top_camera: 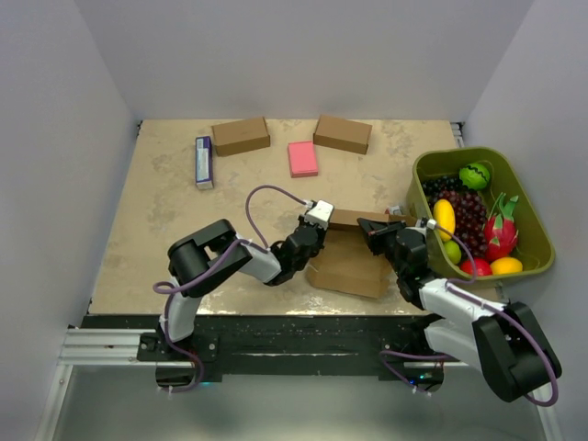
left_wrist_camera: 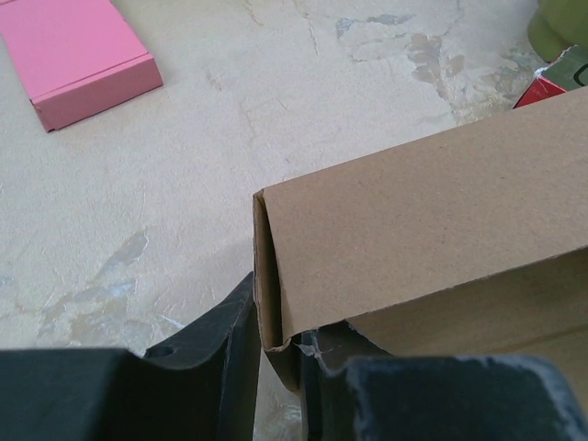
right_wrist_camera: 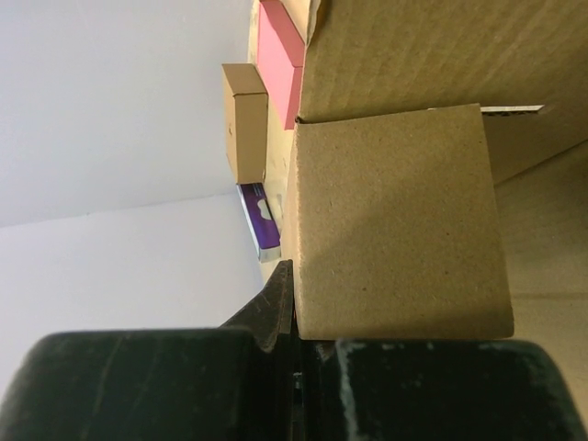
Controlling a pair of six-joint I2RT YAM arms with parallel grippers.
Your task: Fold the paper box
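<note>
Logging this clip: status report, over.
Left hand pinching the paper box at one wall end. Right hand shut on the other end. Wall raised, box not yet closed. Fruit bin close on the right.

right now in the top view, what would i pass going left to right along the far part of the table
blue and white carton → brown box → pink pad → second brown box → green fruit basket

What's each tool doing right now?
Left tool: closed on the paper box, at its folded edge.
Right tool: closed on one of its flaps.
</note>
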